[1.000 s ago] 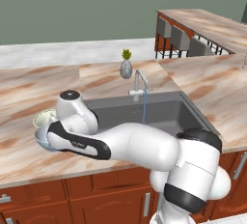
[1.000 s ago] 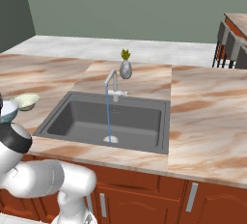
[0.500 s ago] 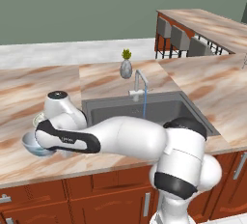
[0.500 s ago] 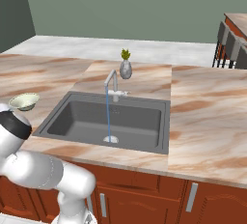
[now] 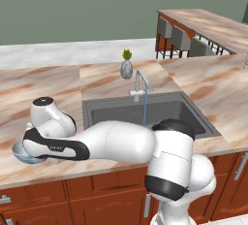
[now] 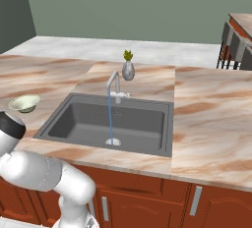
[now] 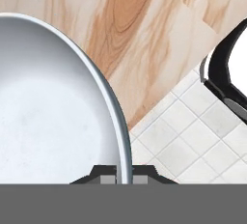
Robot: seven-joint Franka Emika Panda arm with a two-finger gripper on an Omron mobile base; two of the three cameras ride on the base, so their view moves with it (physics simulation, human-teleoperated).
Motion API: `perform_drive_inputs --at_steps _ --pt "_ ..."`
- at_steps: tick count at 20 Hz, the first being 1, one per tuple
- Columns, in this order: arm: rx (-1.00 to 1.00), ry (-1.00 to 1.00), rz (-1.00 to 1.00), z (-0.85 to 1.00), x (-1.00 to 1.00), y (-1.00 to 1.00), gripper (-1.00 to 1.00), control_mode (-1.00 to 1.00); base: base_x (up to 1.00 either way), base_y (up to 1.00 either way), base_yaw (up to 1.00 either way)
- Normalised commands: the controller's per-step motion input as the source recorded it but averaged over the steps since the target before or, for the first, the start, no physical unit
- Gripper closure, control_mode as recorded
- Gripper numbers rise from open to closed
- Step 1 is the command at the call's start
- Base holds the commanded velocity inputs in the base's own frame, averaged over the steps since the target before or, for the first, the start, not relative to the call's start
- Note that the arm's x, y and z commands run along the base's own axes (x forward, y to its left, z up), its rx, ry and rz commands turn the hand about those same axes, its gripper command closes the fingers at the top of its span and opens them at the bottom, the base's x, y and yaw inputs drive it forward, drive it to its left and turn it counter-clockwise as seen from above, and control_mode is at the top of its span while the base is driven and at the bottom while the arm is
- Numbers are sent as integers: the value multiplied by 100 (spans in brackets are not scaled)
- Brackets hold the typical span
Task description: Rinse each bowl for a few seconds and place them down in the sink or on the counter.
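The blue-white bowl [image 7: 53,117], its rim pinched between the closed fingers [image 7: 105,171], now hangs at the counter's [image 5: 29,93] near left edge, lifted and being carried left, away from the running sink [image 6: 88,124].

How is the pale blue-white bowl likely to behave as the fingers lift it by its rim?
The pale blue-white bowl looks rigid, so it should keep its shape. Its smooth, glossy wall suggests the fingers, shut on the thin rim, could slip. Held at one edge, it will probably hang tilted.
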Motion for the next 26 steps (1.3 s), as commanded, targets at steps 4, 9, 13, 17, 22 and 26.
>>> perform_drive_inputs --at_steps 4,9,13,17,22,26 --pt "-5 0 6 -19 0 18 100 -100 0 0 0" --pt "-2 0 6 -23 1 16 100 -100 0 0 0" --pt "0 0 4 -20 13 13 100 -100 0 0 0" --pt "2 0 4 -30 16 3 100 -100 0 0 0" --pt "4 0 3 -32 22 2 100 -100 0 0 0" --pt "5 0 2 -34 21 15 100 -100 0 0 0"
